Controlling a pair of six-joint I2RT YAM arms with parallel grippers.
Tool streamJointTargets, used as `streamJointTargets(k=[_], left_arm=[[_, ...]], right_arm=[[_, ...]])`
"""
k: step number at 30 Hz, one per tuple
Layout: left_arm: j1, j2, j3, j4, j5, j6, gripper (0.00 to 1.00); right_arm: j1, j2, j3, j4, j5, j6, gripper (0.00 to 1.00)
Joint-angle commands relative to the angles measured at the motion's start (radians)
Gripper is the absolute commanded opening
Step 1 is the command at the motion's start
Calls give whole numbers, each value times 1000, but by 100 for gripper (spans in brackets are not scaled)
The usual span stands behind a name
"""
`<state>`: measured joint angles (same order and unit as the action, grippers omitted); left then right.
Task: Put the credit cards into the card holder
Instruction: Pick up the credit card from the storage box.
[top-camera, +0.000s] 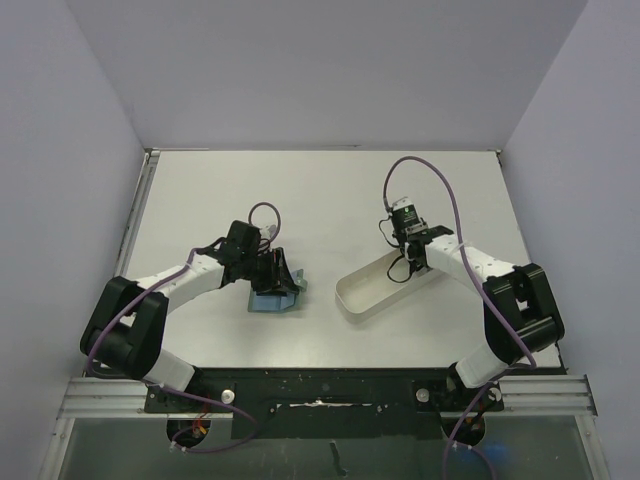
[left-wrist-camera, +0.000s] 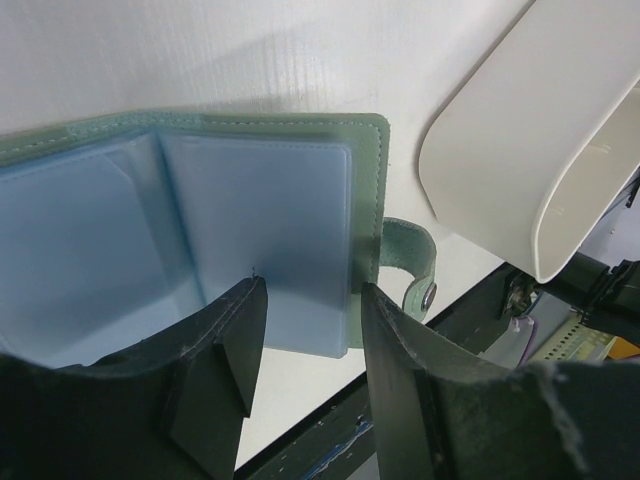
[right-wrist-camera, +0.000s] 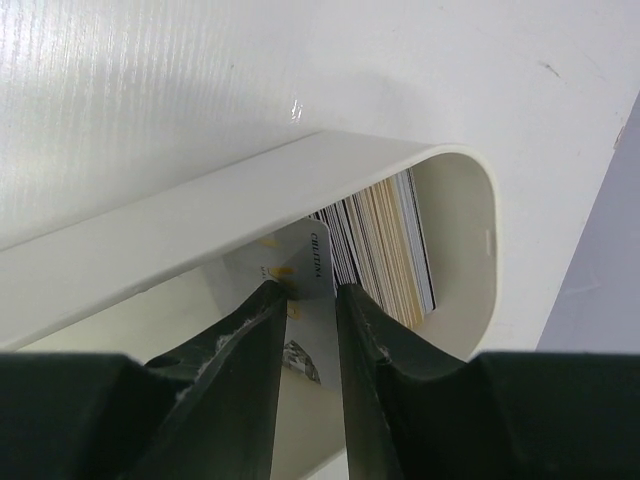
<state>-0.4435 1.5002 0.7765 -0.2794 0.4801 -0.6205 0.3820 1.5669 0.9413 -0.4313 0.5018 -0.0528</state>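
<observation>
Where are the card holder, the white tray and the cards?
card holder (left-wrist-camera: 265, 215), left wrist view, pale blue inside pocket.
white tray (left-wrist-camera: 490, 150), left wrist view, outer side wall.
credit cards (right-wrist-camera: 385, 250), right wrist view, edges of the stack.

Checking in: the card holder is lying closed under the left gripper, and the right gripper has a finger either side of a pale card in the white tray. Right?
Not closed: the left wrist view shows the card holder lying open, pale blue slots up, under the left gripper. The rest holds: the right gripper has a finger either side of a pale card in the white tray.
</observation>
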Motion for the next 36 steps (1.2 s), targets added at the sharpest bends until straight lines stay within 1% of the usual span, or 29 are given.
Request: streamJointTargets(k=[1,6,10,12,21,27,33,36], left_arm=[[5,-2,8,37,17,7,41],[5,-2,10,34,12,6,41],[5,8,23,5,-8,8,41],[5,6,24,3,-8,7,41],[5,8,14,7,10,4,41],[3,16,15,43,70,-25,41],[7,5,-15,152,178,-97,41],[14,0,-31,180,189,-122,41]], right_arm=[[11,-30,57,4,73,1,26],[29,-37,56,-1,85,2,23],[30,-43,64,-13,106,5,11],[34,-54,70,-27,99,8,8],[46,-118,68,-57,-4,20,0],[67,-161,85,-100,-87,48,0],[89,-225,125,-171,-74,111,0],[98,-261,138,-184,-73,135,0]])
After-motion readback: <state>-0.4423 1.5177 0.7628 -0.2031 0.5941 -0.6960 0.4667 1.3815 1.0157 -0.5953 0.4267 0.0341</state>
